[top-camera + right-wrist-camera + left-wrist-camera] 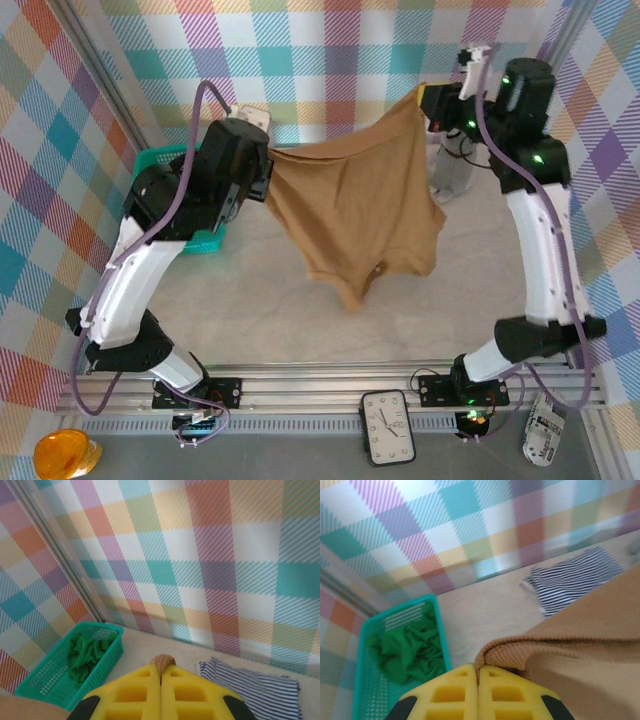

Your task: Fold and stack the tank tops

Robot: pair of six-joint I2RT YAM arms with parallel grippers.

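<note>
We are holding the tan-brown tank top (355,210) in the air between both arms; our left end effector (478,669) is clenching its ribbed edge tight; our right end effector (161,669) is pinching a small tuck of the same cloth at its tips; the garment is hanging spread and sagging above the table (250,300). The striped tank top (572,580) is lying flat on the table by the back wall (470,530); the green tank top (405,650) is sitting crumpled in the teal basket (441,630).

We are judging this to be the spreading before the lay-down; to do it well we are aiming to bring both grips level and taut so the top edge is running straight, then touching the drooping lower hem to the table first and drawing the cloth flat; a slack middle is likely bunching into wrinkles, and the thin pinch on the right is looking like the grip that could slip.

A clock (387,427) is lying at the near edge, its numerals too small for us to be reading; a white labelled device (545,435) at the near right corner is carrying print we cannot make out; no brand is showing on the garments.
</note>
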